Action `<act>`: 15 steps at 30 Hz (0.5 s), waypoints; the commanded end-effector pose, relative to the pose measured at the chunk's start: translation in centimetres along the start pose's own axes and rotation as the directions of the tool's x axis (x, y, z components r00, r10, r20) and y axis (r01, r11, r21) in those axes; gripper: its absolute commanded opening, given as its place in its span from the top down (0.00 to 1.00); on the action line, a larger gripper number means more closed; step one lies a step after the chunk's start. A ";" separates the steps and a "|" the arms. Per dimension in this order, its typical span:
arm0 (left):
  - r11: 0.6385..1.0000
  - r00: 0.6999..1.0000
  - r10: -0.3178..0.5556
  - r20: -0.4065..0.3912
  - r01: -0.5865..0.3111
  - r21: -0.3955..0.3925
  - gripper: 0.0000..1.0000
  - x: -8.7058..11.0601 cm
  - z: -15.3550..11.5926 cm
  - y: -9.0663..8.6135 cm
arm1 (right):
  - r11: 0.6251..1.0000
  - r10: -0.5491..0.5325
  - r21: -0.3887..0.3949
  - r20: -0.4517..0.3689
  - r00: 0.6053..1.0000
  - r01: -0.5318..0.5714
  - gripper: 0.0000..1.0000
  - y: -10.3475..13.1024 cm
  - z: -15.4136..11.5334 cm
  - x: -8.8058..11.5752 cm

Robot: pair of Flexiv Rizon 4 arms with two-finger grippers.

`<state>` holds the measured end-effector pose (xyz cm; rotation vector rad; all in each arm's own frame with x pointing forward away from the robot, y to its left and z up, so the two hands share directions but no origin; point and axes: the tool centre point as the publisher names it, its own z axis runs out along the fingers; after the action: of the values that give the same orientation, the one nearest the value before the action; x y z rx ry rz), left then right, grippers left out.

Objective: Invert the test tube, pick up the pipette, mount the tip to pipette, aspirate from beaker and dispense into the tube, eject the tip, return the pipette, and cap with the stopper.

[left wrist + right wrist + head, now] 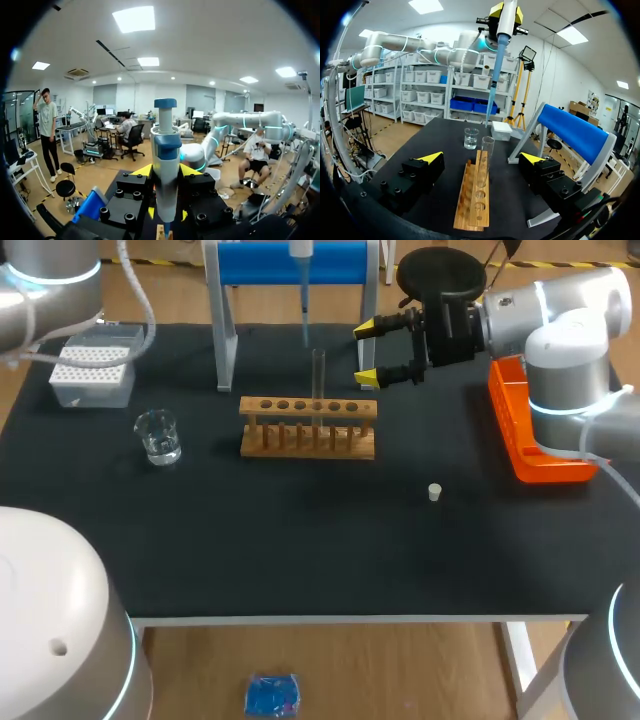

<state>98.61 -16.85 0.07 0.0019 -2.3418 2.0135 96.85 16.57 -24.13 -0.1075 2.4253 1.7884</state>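
A clear test tube (318, 380) stands upright in the wooden rack (308, 430). Above it hangs the blue-and-white pipette (301, 280), its mounted tip pointing down near the tube's mouth. My left gripper (166, 172) is shut on the pipette (165, 155) and is above the head view's edge. In the right wrist view the left gripper (505, 12) holds the pipette (499, 50) over the tube (486, 155). My right gripper (378, 350) stands open just right of the tube, nothing between its fingers (432, 159). The white stopper (434, 492) lies on the mat at front right.
A glass beaker (158, 436) with liquid sits left of the rack. The white tip box (93, 368) is at back left. The blue pipette stand (295, 265) rises behind the rack. An orange bin (530, 430) lies at the right edge.
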 end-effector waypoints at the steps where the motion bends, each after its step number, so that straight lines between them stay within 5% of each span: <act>1: 1.000 1.000 0.006 -0.022 -0.006 -0.002 1.00 -1.0 1.2 -0.1 | 1.000 -0.001 0.000 0.000 1.000 0.001 0.00 0.0 0.0 0.0; 15: 1.000 1.000 0.005 -0.001 -0.005 -0.008 1.00 -1.3 1.7 -0.6 | 1.000 -0.001 0.000 0.000 1.000 0.001 0.00 0.0 0.0 0.0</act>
<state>100.01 -18.65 0.27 -0.0095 -2.3463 2.0091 96.85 16.57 -24.13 -0.1076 2.4254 1.7884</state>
